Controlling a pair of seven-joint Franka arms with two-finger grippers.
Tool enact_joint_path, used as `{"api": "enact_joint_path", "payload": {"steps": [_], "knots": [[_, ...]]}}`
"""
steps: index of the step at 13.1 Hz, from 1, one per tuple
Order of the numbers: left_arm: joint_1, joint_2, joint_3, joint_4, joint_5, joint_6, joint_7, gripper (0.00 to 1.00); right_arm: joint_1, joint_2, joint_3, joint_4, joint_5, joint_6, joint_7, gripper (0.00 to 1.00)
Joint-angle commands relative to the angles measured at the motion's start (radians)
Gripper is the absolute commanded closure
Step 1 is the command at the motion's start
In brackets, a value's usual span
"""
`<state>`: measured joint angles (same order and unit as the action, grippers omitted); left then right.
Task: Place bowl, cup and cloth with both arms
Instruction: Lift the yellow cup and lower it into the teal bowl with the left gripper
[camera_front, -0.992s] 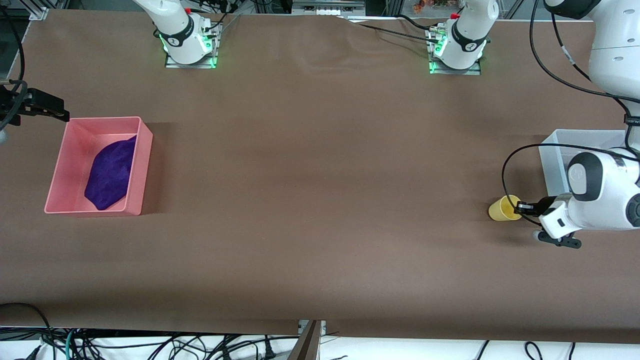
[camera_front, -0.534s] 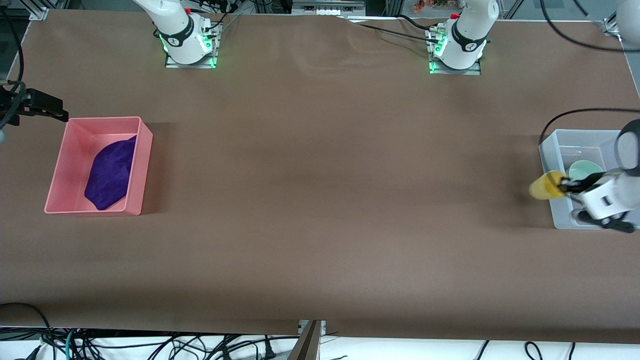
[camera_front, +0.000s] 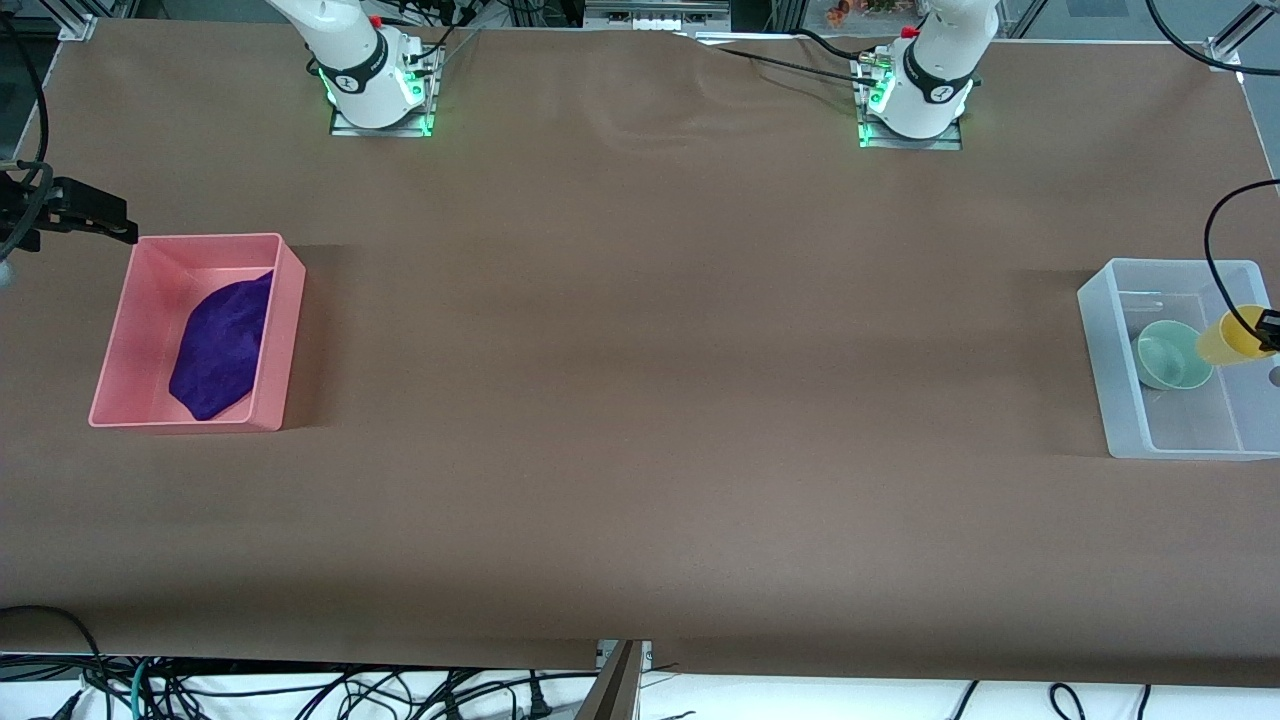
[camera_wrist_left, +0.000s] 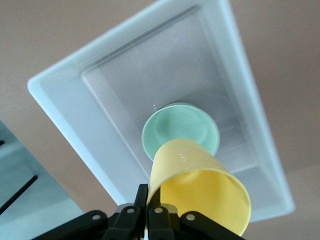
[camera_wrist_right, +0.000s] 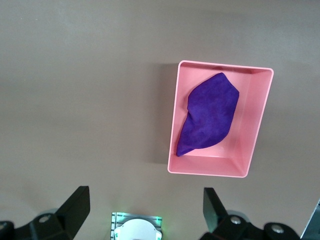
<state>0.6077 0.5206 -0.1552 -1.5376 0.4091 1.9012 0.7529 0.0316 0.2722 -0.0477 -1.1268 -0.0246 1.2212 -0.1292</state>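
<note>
- Cup (camera_wrist_left: 200, 187) is hanging tilted in the left gripper (camera_wrist_left: 148, 207), whose fingers are pinching its rim wall, one inside and one outside; it is showing at the front view's edge (camera_front: 1235, 336).
- Left gripper (camera_front: 1270, 330) is holding the cup over the clear bin (camera_front: 1110, 330), at the left arm's end of the table.
- Bowl (camera_wrist_left: 181, 131) is sitting upright on the clear bin's (camera_wrist_left: 60, 100) floor, just under the cup's base; from the front the bowl (camera_front: 1172, 355) is lying beside the cup, toward the table's middle.
- Right gripper (camera_wrist_right: 145, 210) is hanging high with its fingers spread wide, holding nothing, waiting; in the front view it (camera_front: 100, 218) is showing at the right arm's end of the table.
- Cloth (camera_wrist_right: 207, 114) is lying bunched in the pink bin (camera_wrist_right: 172, 130), well below those spread fingers; the front view is showing the cloth (camera_front: 220, 345) inside the pink bin (camera_front: 280, 340).
- Brown table cover (camera_front: 640, 400) is stretching between both bins, slightly rippled near the arm bases.
- Cables (camera_front: 300, 695) are tangling along the floor below the table's edge nearest the front camera.
</note>
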Motion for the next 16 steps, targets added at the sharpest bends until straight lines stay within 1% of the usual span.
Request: {"api": "enact_joint_path", "payload": {"steps": [1, 5, 6, 7, 9, 12, 13, 16], "knots": [[0.039, 0.050, -0.014, -0.024, -0.053, 0.071, 0.036, 1.00, -0.002, -0.005, 0.003, -0.001, -0.008, 0.001, 0.006, 0.00], [0.063, 0.093, -0.015, -0.027, -0.073, 0.125, 0.039, 1.00, -0.002, -0.005, 0.003, -0.002, -0.008, 0.003, 0.006, 0.00], [0.063, 0.093, -0.015, -0.029, -0.075, 0.124, 0.037, 0.30, -0.002, -0.005, 0.003, -0.001, -0.008, 0.003, 0.005, 0.00], [0.060, 0.085, -0.018, -0.023, -0.081, 0.113, 0.040, 0.00, -0.002, -0.005, 0.005, -0.001, -0.008, 0.003, 0.003, 0.00], [0.047, 0.033, -0.039, -0.015, -0.082, 0.057, 0.036, 0.00, -0.002, -0.005, 0.005, -0.001, -0.008, 0.003, 0.003, 0.00], [0.047, -0.054, -0.173, 0.013, -0.085, -0.083, 0.008, 0.00, -0.002, -0.005, 0.003, -0.001, -0.008, 0.001, 0.003, 0.00], [0.047, -0.073, -0.216, 0.037, -0.085, -0.124, -0.021, 0.00, -0.002, -0.005, 0.003, -0.001, -0.008, 0.001, 0.003, 0.00], [0.047, -0.080, -0.383, 0.128, -0.084, -0.276, -0.214, 0.00, -0.004, -0.005, 0.003, -0.002, -0.008, 0.001, 0.003, 0.00]]}}
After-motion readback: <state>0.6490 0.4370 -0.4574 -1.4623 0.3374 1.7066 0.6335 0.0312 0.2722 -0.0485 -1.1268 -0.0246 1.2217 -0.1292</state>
